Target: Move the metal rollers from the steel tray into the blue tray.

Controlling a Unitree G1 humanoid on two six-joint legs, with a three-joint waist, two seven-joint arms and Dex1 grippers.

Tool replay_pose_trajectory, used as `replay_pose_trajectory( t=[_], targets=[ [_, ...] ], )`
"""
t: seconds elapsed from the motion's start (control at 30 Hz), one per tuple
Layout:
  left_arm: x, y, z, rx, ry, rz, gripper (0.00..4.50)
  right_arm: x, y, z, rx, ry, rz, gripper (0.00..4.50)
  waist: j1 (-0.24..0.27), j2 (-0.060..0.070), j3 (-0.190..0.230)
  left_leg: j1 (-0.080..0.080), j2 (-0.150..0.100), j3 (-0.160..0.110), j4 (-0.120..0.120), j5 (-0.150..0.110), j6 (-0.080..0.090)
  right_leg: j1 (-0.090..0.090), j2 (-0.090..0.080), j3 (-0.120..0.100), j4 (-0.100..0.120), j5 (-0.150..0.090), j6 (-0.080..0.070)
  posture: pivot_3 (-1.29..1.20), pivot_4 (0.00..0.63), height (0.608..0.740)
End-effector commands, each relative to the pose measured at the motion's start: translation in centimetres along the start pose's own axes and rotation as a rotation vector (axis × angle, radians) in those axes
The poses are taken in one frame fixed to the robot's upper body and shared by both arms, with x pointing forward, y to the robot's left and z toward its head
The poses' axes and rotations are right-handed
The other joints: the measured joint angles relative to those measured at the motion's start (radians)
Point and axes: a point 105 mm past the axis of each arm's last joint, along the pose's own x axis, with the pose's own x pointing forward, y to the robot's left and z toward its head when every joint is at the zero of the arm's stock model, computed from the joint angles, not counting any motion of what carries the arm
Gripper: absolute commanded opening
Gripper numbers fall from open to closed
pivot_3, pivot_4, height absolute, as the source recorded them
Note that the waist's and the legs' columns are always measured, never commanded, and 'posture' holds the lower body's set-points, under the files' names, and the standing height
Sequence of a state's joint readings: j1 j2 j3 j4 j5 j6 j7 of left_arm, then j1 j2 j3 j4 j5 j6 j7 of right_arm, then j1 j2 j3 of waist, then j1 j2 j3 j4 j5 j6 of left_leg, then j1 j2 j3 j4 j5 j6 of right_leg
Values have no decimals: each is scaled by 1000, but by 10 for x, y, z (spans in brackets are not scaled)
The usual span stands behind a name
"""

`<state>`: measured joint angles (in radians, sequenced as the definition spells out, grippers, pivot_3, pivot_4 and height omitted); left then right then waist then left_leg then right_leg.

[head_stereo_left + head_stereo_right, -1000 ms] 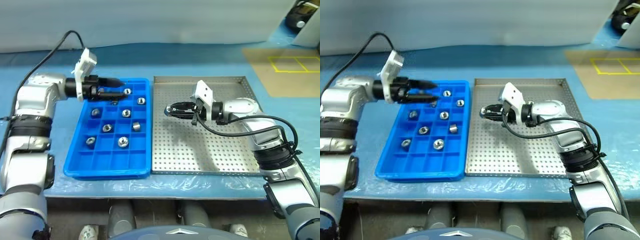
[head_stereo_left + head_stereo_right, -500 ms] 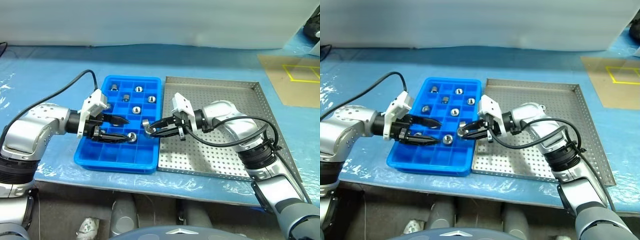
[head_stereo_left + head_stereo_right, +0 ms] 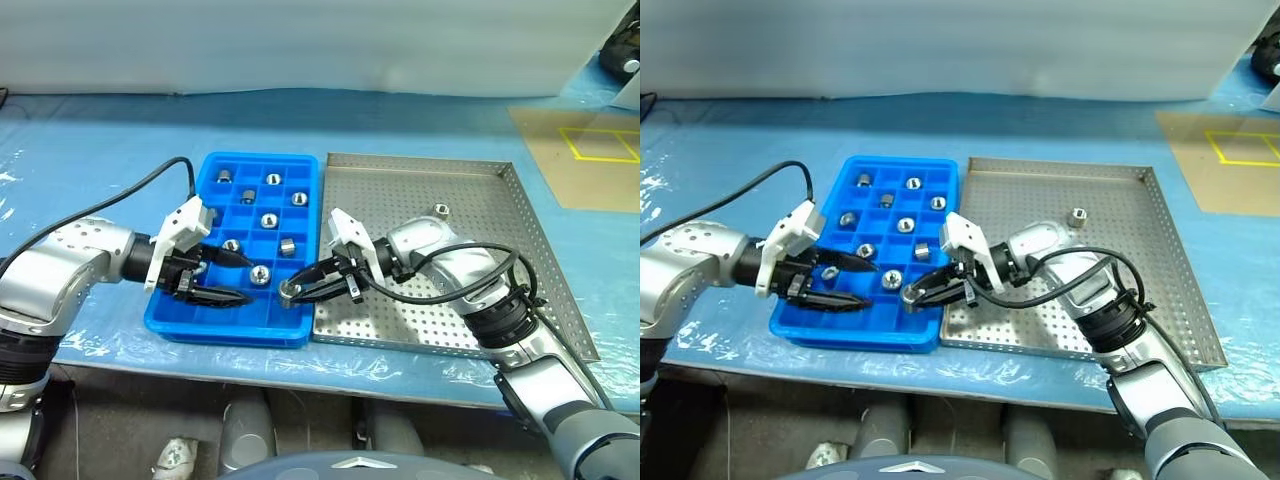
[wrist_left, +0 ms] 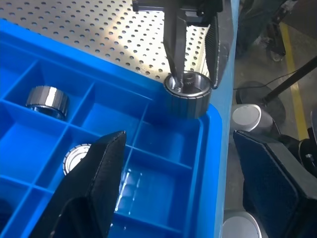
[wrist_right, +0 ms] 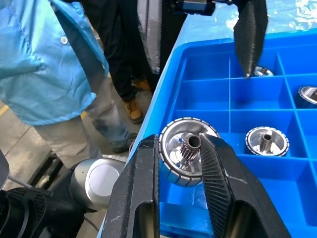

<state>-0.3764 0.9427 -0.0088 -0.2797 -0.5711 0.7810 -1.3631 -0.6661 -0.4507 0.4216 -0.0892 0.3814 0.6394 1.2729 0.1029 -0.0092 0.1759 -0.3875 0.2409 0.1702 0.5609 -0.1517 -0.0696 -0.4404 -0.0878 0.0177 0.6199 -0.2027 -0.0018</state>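
Clearly the right hand (image 3: 290, 292) has a short silver-grey metal roller (image 5: 185, 151) pinched between its two black fingers (image 5: 218, 191), one finger on the knurled outer wall and the other pressed down beside the small toothed shaft that stands in the hollow centre; the jaws are nearly closed on it, above the near right corner of the bright blue gridded plastic tray (image 3: 175, 325). The left hand (image 3: 230, 279) hovers over the near cells of that tray with its fingers spread wide and nothing between them. Eight or so rollers already sit one to a cell in the blue tray, and one more roller (image 3: 438, 209) lies alone toward the far edge of the shiny perforated steel tray (image 3: 500, 330), which lies beside the blue tray on the blue-covered worktop (image 3: 90, 140). These rollers look solid, stiff and dense for their size, so they should not deform or break under a firm pinch; the polished faces look slippery, while the ribbed outer wall offers bite. A wall-and-bore grip like this one looks secure but narrow, so a tilt could let the piece swing. I judge that the remaining roller is best taken across its knurled sides or by its rim, and released low into a cell so it does not bounce out.
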Motion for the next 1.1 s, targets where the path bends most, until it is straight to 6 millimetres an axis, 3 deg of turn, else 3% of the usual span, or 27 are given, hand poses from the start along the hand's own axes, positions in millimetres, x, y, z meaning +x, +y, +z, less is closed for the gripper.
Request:
replay_pose_trajectory(
  t=[0.03, 0.3, 0.53, 0.67, 0.87, 1.1],
  targets=[
    [-5, -6, 9, 49, -9, 4, 3659, 3, 1, 8, -47, -7, 28, 783, 2, 0, 0, 0, 0, 0, 0, 0, 0, 0, 0, 0, 0, 0, 0, 141, 150, 740],
    [-9, -7, 7, 37, -9, 40, 3659, 7, -3, -1, -32, 15, 53, 783, 3, 0, 0, 0, 0, 0, 0, 0, 0, 0, 0, 0, 0, 0, 0, 181, 150, 740],
    [-11, -1, 10, 45, -23, 59, 3659, 7, -11, 1, -33, 14, 22, 3052, 4, 0, 0, 0, 0, 0, 0, 0, 0, 0, 0, 0, 1, 0, 0, 159, 150, 740],
    [-15, 16, 18, 84, -34, 95, 3659, -1, -20, 2, -75, 21, -54, 3052, 7, 0, 0, 0, 0, 0, 1, 0, 0, 0, 0, 0, 1, 0, 0, 127, 150, 740],
    [-22, 51, 57, 149, -151, 141, 3659, -41, -49, 7, -81, -1, -283, 3052, 11, 0, 0, 1, -1, 0, 2, 3, -4, 1, -1, 0, 3, 0, 0, 30, 150, 740],
    [10, 75, 91, 225, -211, 47, 3659, -102, -81, -6, -59, -3, -634, 3052, -2, -1, 0, 0, -1, 0, 3, 3, -5, 2, 0, 1, 3, 0, 0, -117, 150, 740]
  ],
)
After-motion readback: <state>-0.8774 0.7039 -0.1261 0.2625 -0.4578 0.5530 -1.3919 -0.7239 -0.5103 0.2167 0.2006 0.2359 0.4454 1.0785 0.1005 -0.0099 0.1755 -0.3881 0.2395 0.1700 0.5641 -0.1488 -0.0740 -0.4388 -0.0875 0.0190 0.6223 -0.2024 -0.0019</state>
